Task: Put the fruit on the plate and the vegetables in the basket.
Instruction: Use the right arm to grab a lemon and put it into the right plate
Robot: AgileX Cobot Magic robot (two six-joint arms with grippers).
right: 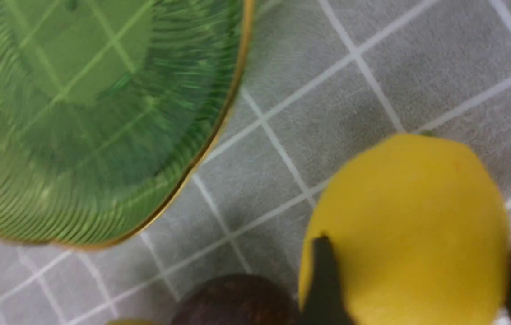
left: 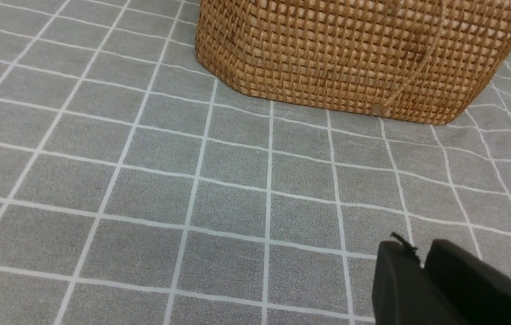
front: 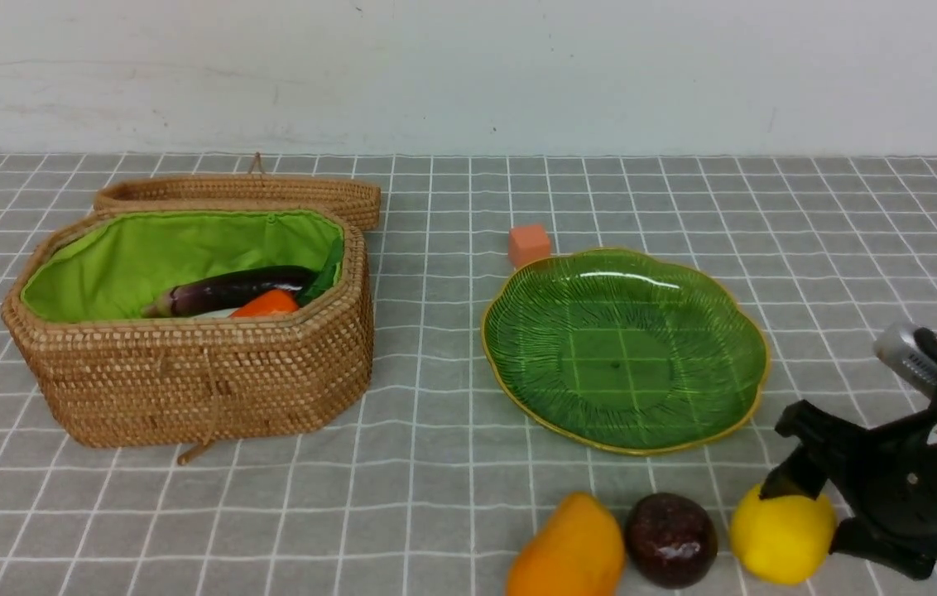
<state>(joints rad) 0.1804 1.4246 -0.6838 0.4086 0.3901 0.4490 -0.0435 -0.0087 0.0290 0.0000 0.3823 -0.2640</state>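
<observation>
The vegetables look dealt with: the eggplant (front: 237, 290) and carrot (front: 267, 304) lie inside the basket (front: 187, 381), at the tabletop's (front: 435, 497) left. So the fruit step is in hand, starting with the lemon (front: 779, 538). It sits on the tabletop at the near right, just beside the maroon fruit (front: 670, 540), with the mango (front: 568, 550) on that one's other side. The right gripper (front: 808, 513) is closing around the lemon, a finger at each side. The plate (front: 626, 348) lies just beyond, with no fruit on it. Next, I'd judge, comes the closing of the fingers, without knocking the neighbour. The left gripper (left: 420, 257) hangs near the basket, narrow and holding nothing.
</observation>
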